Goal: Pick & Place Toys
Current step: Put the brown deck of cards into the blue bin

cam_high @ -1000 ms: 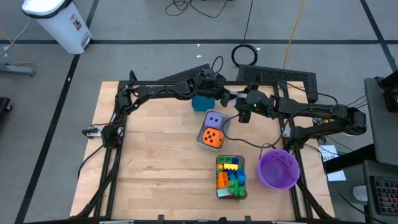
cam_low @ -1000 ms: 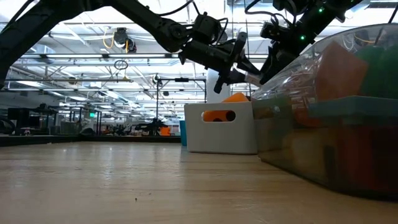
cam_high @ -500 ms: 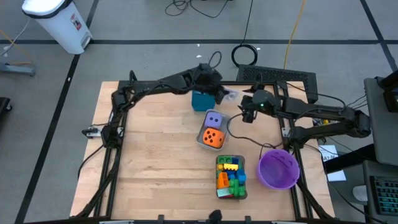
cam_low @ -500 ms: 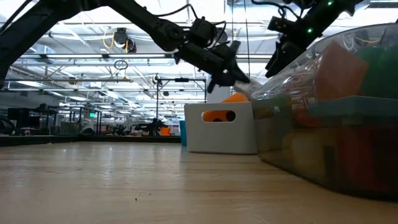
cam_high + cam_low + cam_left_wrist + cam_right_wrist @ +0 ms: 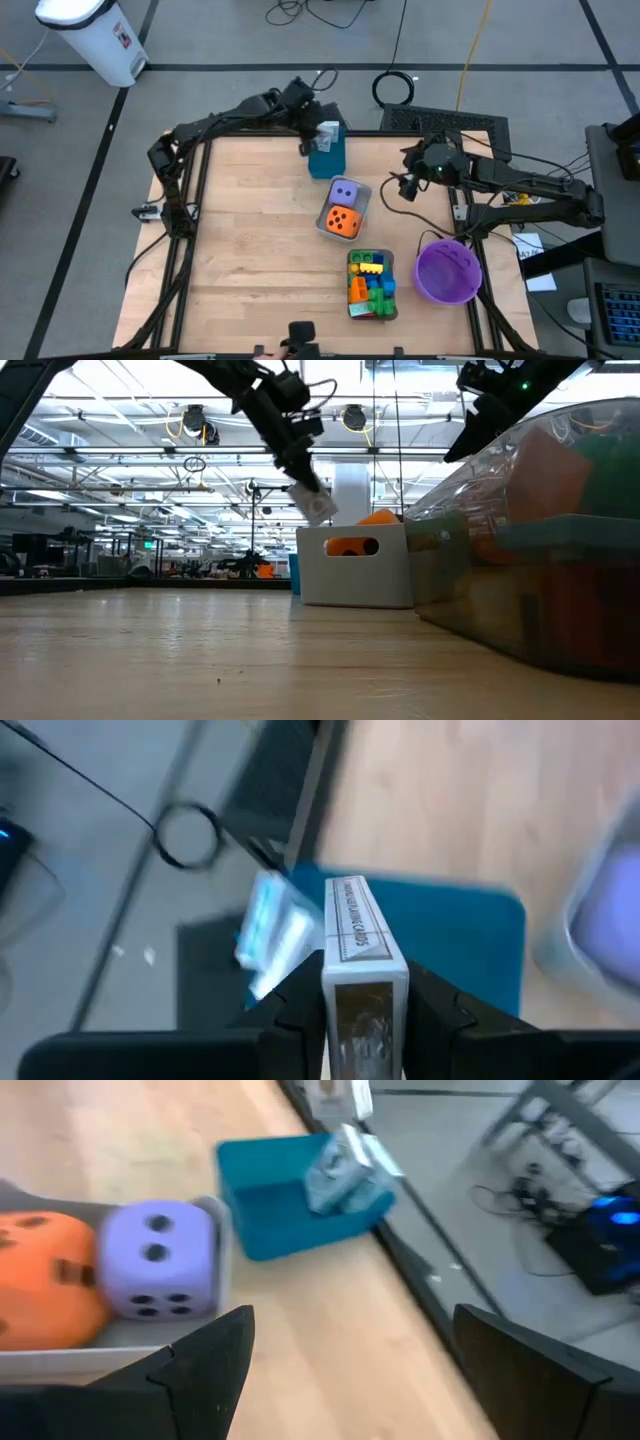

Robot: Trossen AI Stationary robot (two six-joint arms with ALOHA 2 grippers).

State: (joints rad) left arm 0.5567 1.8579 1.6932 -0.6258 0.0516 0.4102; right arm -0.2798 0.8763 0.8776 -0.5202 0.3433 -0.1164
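Observation:
My left gripper (image 5: 318,133) is shut on a small white card box (image 5: 358,935) above a teal open box (image 5: 327,161) at the table's far edge. A blue-white packet (image 5: 270,932) rests in the teal box against its far wall. The purple die (image 5: 344,193) and the orange die (image 5: 342,221) sit in a grey tray (image 5: 361,206). Coloured bricks (image 5: 371,284) fill a clear container. My right gripper (image 5: 404,186) is open and empty, to the right of the tray; its wrist view (image 5: 350,1370) looks at the dice and the teal box. My left gripper pinches the card box by its two broad sides (image 5: 336,992) between its two fingers, at the box's near end. The fingers slant down from the table's left. The box hangs tilted below them (image 5: 319,507), lifted clear above the teal box.
A purple round bowl (image 5: 447,270) stands at the right, near the front. A black mat or keyboard (image 5: 455,122) lies just beyond the far edge. Bare wood (image 5: 240,240) fills the table's left half.
My left gripper has drawn away from my right gripper toward the table's left edge with the card box, tipping more downward, and now stands over the teal box. My right gripper has moved a little toward the table's right edge.

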